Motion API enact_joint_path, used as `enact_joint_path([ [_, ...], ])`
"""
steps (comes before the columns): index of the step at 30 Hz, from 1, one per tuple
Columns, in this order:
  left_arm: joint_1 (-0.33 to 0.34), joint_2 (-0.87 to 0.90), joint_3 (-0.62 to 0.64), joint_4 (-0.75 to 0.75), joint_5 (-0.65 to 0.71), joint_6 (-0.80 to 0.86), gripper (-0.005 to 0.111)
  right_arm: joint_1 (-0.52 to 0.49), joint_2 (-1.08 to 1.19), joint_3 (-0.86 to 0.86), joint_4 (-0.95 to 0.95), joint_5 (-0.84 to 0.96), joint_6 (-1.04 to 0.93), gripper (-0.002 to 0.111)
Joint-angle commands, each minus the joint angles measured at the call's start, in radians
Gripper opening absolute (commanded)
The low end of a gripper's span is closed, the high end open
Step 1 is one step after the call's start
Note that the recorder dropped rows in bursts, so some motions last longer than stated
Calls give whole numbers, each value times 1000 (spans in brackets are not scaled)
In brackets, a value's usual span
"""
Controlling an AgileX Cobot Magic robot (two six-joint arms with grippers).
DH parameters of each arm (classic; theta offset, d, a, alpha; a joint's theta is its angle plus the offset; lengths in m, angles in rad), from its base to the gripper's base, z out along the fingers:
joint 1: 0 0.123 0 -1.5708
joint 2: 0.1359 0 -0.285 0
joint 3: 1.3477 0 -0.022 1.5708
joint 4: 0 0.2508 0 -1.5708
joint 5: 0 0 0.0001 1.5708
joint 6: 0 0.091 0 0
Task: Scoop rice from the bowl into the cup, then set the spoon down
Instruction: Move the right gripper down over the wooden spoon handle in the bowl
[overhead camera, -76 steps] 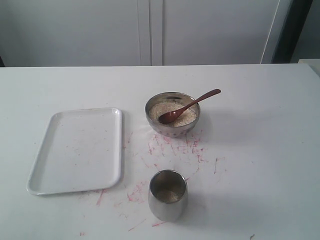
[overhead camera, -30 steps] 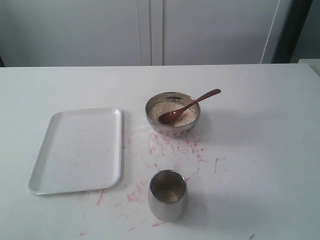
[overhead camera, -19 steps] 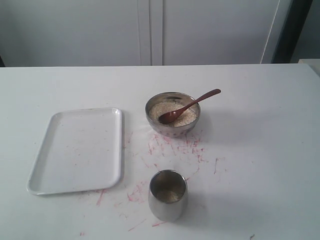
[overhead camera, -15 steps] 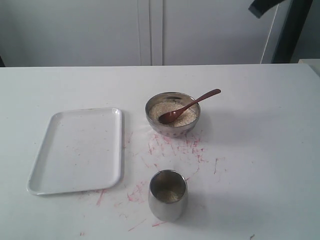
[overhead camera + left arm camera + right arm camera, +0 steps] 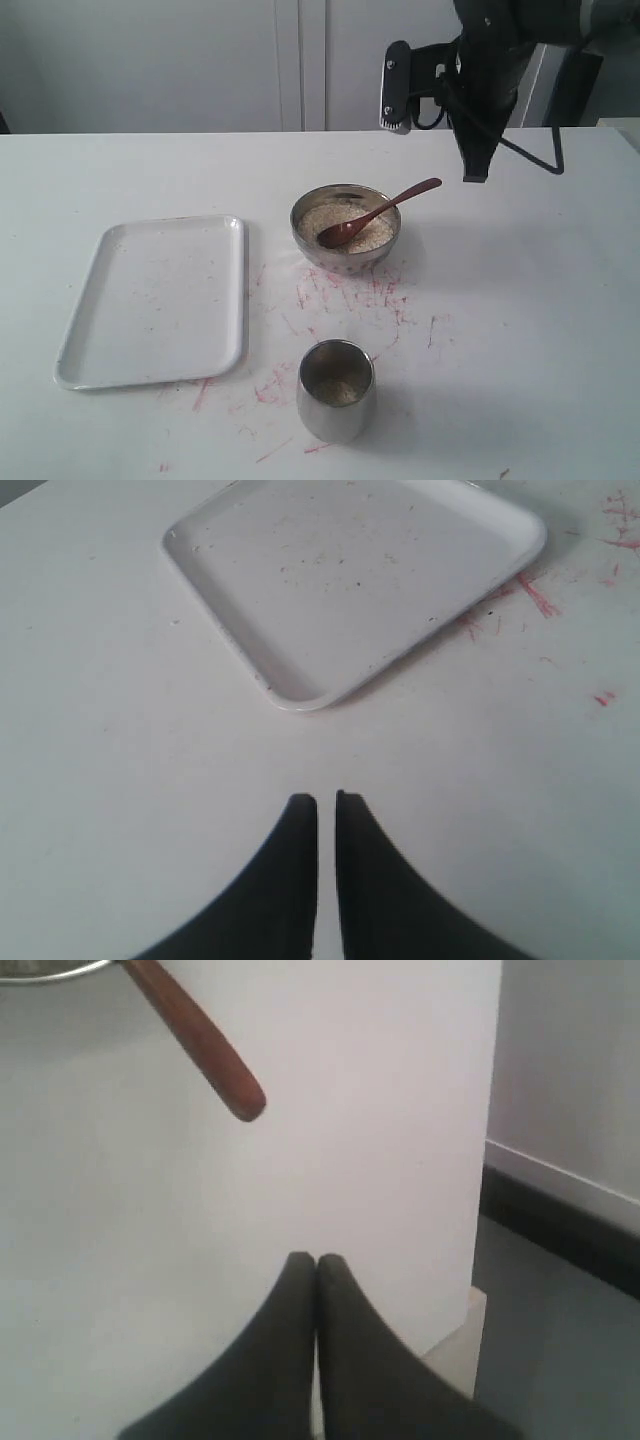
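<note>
No readable text anywhere.
The red scribbles [image 5: 352, 292] on the table [image 5: 530, 320] form no letters or numbers; bowl [image 5: 345, 262], cup [image 5: 335, 418] and tray [image 5: 150, 300] carry no legible marks.

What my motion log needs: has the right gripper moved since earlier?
Yes. The right gripper came in from the upper right and now hangs near the spoon handle end, right of the bowl.

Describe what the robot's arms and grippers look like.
The left gripper and right gripper have matte black fingers that curve inward to slim tips. The right arm is black and bulky, with a black block mounted beside it and a looping black cable.
</note>
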Motion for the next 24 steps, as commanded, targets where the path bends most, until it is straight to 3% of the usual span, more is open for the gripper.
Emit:
enact_joint_path([
  [1, -2, -3, 9, 0, 33, -6, 14, -38, 21, -6, 130, -34, -246, 0],
  [11, -2, -3, 9, 0, 33, -6, 14, -112, 47, -10, 554, -2, -602, 0],
  [19, -2, -3, 9, 0, 33, -6, 14, -150, 105, -12, 639, 40, -687, 0],
  [24, -2, -3, 9, 0, 33, -6, 14, -177, 130, -12, 650, -24, -720, 0],
])
